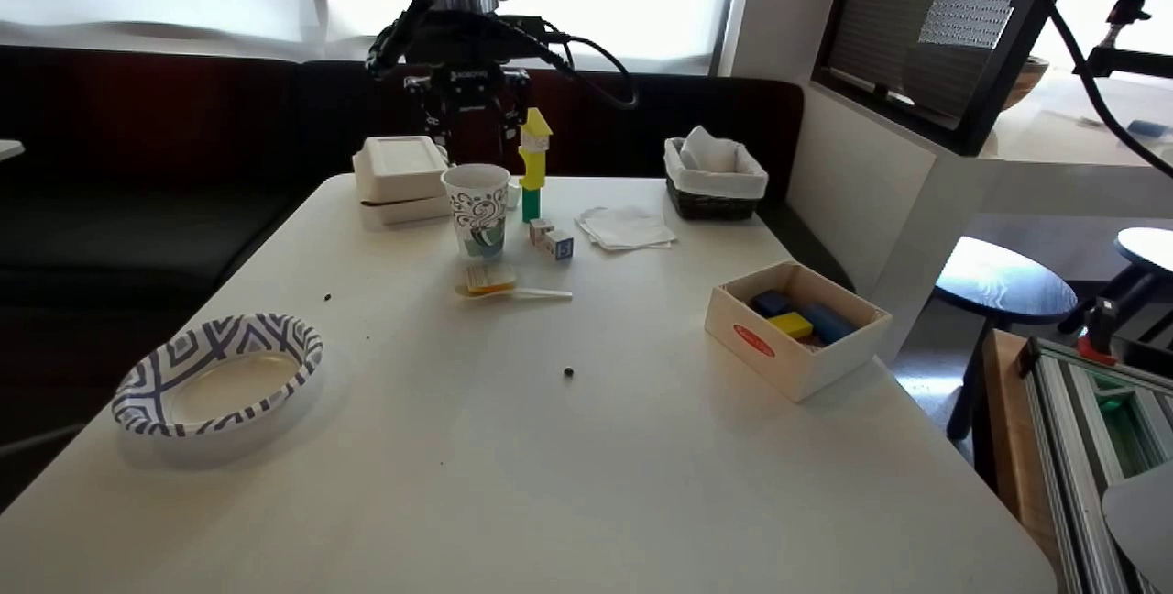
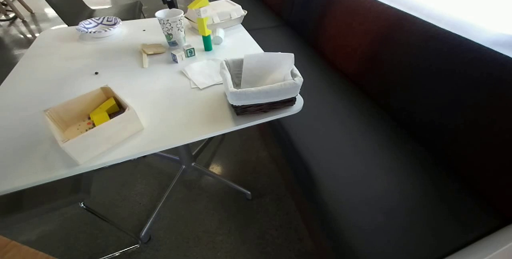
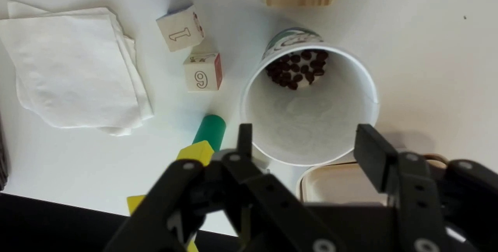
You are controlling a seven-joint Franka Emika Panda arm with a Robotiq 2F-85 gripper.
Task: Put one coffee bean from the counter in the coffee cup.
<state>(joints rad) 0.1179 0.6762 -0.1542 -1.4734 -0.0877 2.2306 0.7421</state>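
Beside dark bench [image 2: 372, 143], white counter [image 1: 641, 493]: lidded box [image 1: 400, 163], block tower [image 1: 531, 165] crowd cup [image 1: 479, 209]; gripper [image 3: 304, 139] spread; apparent bean [image 1: 568, 372] well apart.

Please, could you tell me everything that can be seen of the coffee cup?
The coffee cup looks like whitish paper, with dark curling print outside, greenish patches lower down, a thin rim and a plain pale inside. It is lidless and wider at the top than at the base. It stands upright on the counter near two small blocks, with many dark coffee beans at its bottom. The open gripper appears near its rim; I cannot tell whether they touch.
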